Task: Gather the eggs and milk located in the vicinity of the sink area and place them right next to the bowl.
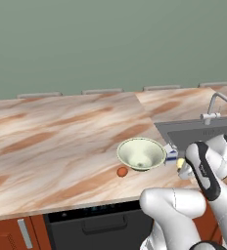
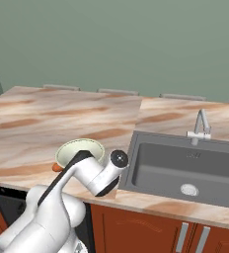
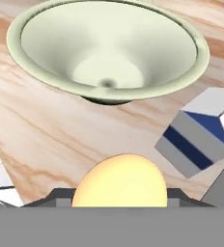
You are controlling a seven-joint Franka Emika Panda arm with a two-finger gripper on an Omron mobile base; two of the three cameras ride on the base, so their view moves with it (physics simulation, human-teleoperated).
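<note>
We take the bowl (image 1: pixel 141 153) as our landmark: it stands upright on the marbled surface (image 1: pixel 56 141), its flaring rim up and its narrow base down. Our gripper (image 1: pixel 182 166) hangs low just to the sink side of the bowl, and in the hand view the pale yellow egg (image 3: pixel 119 181) sits between its finger tips, so we read the gripper as clenched on that egg; the egg's long axis we cannot judge from here. The orange-brown egg (image 1: pixel 122 171) lies on the surface just beside the bowl's front edge, on the side away from the sink (image 2: pixel 185 168). The milk (image 3: pixel 197 131) stands close against the bowl on its sink side, between bowl and basin; in the hand view it appears tilted, one corner toward us, its dark blue bands running slantwise.
</note>
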